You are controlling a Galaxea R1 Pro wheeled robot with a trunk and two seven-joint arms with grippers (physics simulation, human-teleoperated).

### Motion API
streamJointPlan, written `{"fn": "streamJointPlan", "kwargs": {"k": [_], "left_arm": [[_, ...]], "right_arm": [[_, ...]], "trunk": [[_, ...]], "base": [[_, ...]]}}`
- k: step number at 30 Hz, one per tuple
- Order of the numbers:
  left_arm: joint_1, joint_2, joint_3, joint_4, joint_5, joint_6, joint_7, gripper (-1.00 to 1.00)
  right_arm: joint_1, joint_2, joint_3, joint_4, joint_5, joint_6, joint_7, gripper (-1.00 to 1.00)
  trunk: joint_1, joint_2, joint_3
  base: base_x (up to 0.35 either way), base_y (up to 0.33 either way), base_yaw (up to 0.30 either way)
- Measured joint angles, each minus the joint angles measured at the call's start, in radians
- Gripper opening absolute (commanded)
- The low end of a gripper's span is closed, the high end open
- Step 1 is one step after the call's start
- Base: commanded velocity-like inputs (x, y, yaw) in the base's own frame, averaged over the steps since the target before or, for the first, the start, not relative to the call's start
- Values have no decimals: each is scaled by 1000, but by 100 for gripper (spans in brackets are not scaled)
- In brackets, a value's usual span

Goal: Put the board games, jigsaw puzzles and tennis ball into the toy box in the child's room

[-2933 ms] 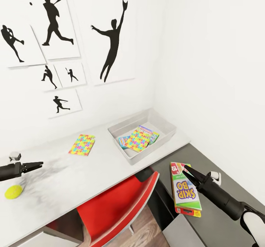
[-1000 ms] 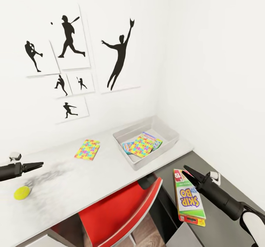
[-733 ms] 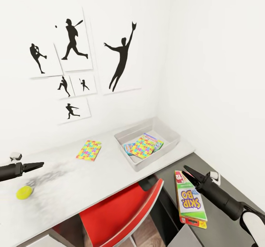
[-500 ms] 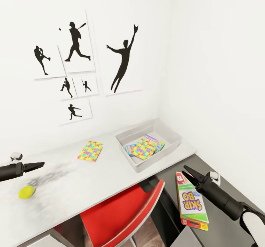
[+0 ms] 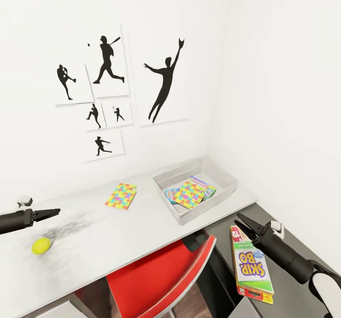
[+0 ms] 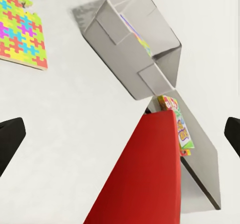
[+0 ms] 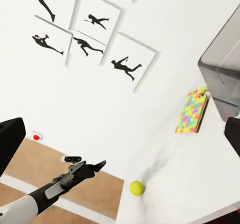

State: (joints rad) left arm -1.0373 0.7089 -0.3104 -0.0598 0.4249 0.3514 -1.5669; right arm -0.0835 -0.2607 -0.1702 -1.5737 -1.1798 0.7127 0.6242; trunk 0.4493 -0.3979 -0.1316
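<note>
With the SKIP-BO box (image 5: 252,265) lying at lower right of the head view, your right gripper (image 5: 241,222) is open and empty. Your left gripper (image 5: 53,210) (jaws wide open) hovers above the tennis ball (image 5: 41,245) on the counter (image 5: 118,228), centre-left.

The left arm reaches in level from the side, its gripper (image 5: 51,211) with fingers wide apart and holding nothing. The right arm stretches forward and up, its gripper (image 5: 242,224) open and holding nothing
</note>
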Motion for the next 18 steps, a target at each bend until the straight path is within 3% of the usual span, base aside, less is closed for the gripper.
{"fn": "streamJointPlan", "kwargs": {"k": [18], "left_arm": [[0, -15, -1, 0, 0, 7, 0, 100]], "right_arm": [[1, 1, 4, 0, 0, -1, -1, 100]], "trunk": [[0, 0, 29]], "base": [[0, 0, 90]]}}
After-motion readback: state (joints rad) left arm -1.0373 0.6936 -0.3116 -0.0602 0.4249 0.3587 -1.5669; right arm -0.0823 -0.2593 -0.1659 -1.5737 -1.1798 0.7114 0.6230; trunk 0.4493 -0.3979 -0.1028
